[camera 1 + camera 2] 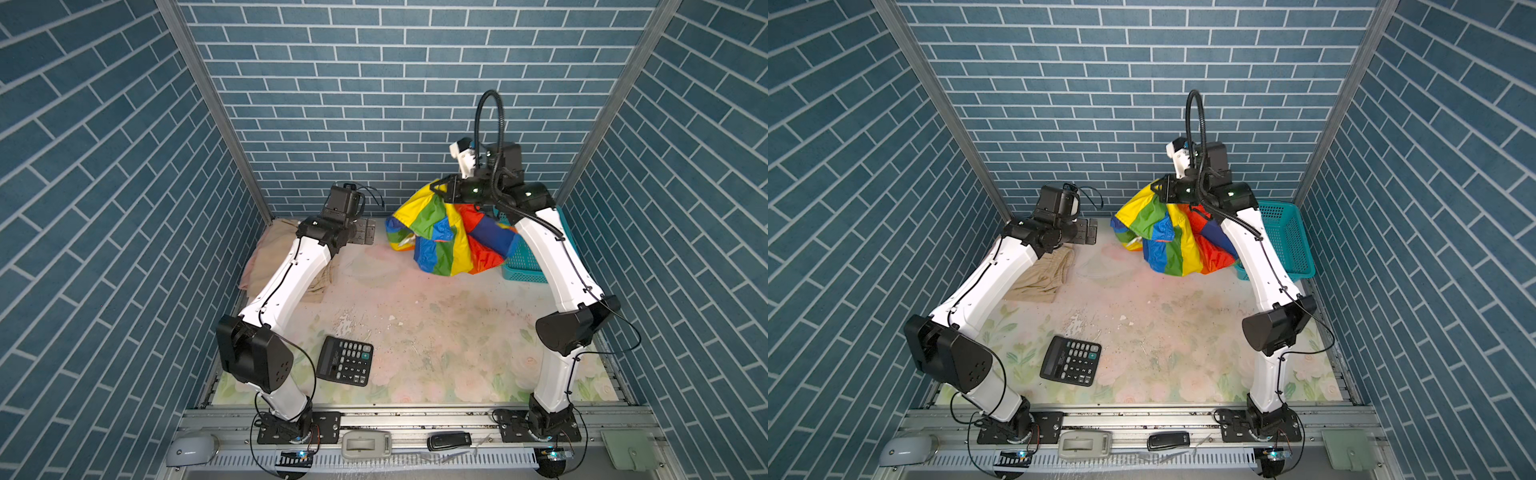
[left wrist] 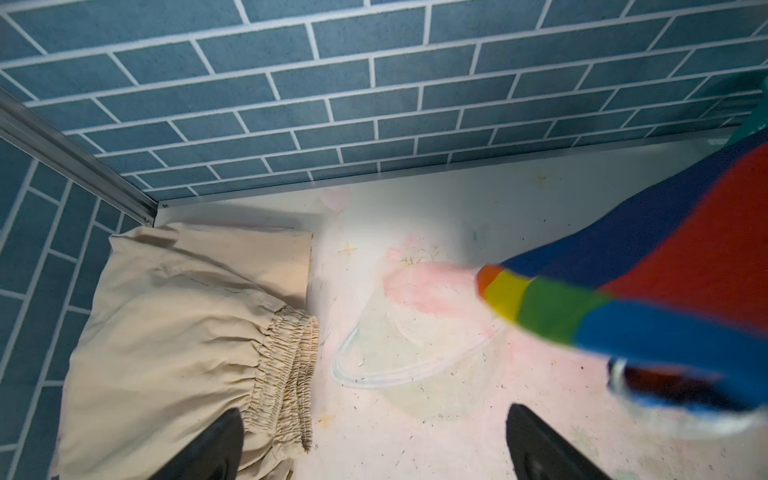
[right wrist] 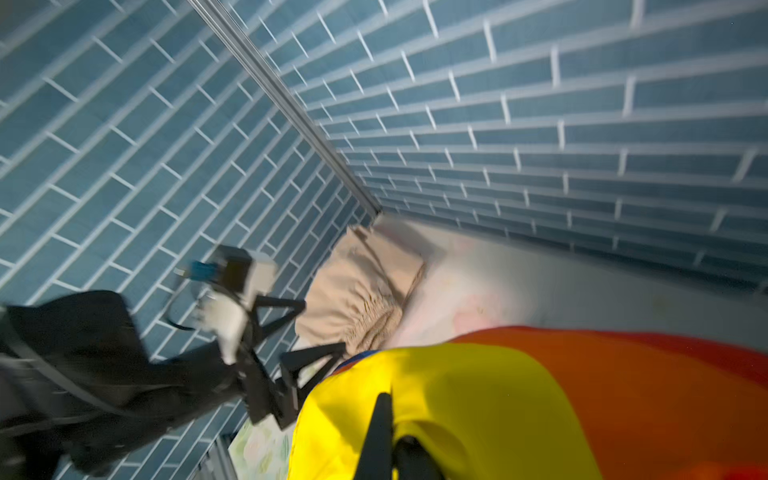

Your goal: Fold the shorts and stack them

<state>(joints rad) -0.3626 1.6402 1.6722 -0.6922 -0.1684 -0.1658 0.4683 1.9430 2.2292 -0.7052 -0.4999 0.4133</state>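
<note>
We see the right arm [image 1: 548, 257] reared up from its base, elbow bent out, forearm slanting toward the back wall. The right claw [image 1: 435, 188] sits high above the table [image 1: 436, 324], clamped on the rainbow shorts [image 1: 440, 241]. In the right wrist view its fingers [image 3: 380, 432] stand close together, pinching a yellow panel.

The left arm [image 1: 286, 274] leans lower and flatter. The left claw [image 1: 363, 230] is slanted down, jaws spread wide with nothing between them, and its fingers [image 2: 216, 449] frame bare tabletop.

The rainbow shorts hang below the right claw in a loose, bunched drape. We cannot tell whether the hem touches the table. Seen from the left claw, they fill the space toward the right claw.

The teal basket [image 1: 1287, 237] stands just beyond the hanging cloth, partly hidden by the right forearm.

The beige shorts [image 2: 174, 324] lie folded in the corner beside the left claw, elastic waist next to one finger.

A calculator [image 1: 345, 360] lies well apart from both claws, near the left elbow
</note>
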